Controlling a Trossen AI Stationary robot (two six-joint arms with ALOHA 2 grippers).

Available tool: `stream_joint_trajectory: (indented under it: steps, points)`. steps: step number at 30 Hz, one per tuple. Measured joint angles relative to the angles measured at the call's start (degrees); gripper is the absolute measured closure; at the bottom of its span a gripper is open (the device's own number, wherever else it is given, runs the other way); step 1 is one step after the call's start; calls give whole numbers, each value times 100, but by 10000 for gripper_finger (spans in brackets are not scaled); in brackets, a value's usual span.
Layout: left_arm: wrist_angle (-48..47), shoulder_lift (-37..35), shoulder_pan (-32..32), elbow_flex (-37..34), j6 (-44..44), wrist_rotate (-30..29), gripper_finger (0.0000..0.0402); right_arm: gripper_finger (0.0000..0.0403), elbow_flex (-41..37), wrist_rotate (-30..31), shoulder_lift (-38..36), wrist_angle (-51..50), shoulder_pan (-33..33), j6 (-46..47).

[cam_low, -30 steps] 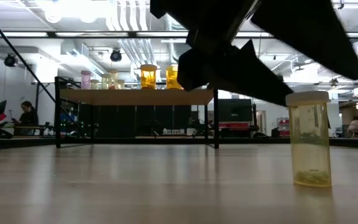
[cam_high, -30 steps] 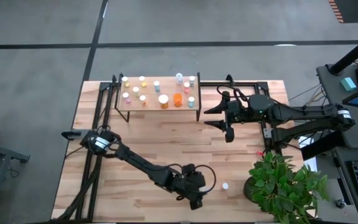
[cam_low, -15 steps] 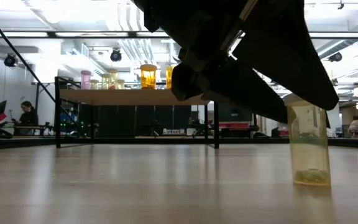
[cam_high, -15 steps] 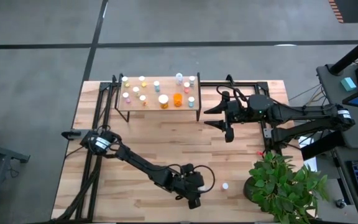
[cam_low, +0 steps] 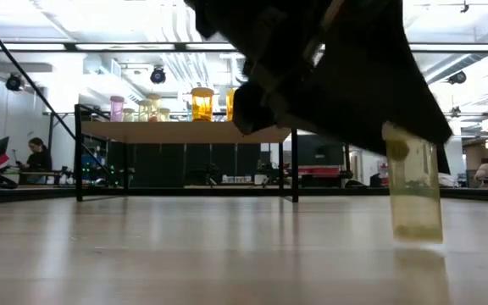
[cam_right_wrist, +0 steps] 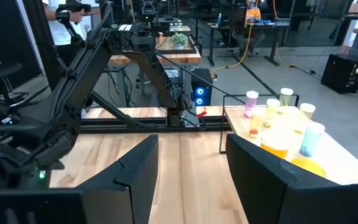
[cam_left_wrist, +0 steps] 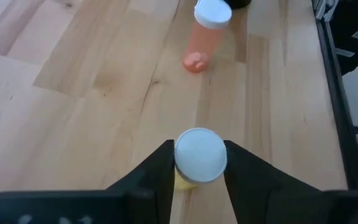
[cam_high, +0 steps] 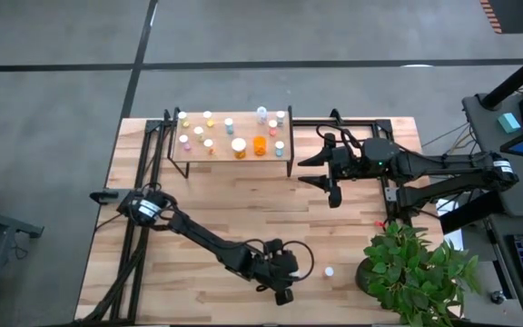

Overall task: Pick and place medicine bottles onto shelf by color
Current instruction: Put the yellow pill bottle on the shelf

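Fingers of the left gripper clamp a yellowish medicine bottle by its white cap, near the table's front edge; seen from table height, the bottle hangs tilted, its base just clear of the wood. A pink bottle stands close beyond it, near the potted plant. The right gripper hovers beside the shelf, fingers apart and empty. The shelf at the table's back edge carries the other bottles, an orange one among them.
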Motion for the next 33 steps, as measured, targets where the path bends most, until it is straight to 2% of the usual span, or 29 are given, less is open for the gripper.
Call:
stream_joint_trajectory:
  steps: [6,10,15,23,25,28,33]
  points:
    - [-496,-469,46,104,-9,4,302,225,-2,183,0,-1,0,-2]
    - [-1745,-1125,260,132,-359,-73,303,225,-2,204,-7,16,-2,21]
    - [-3389,-2169,837,109,-572,-229,303,225,-2,304,-17,21,-2,149]
    - [-5100,-3863,2278,2,-143,-1681,304,225,-2,1037,4,24,-1,206]
    - [-5270,-4213,2762,-98,-146,-1940,304,225,-2,1304,4,24,-2,331]
    - [-5105,-4604,3479,-339,-220,-1982,304,225,-2,1612,4,24,-3,364]
    - [-4891,-4845,4144,-727,-439,-1600,304,225,-2,1945,4,24,-7,501]
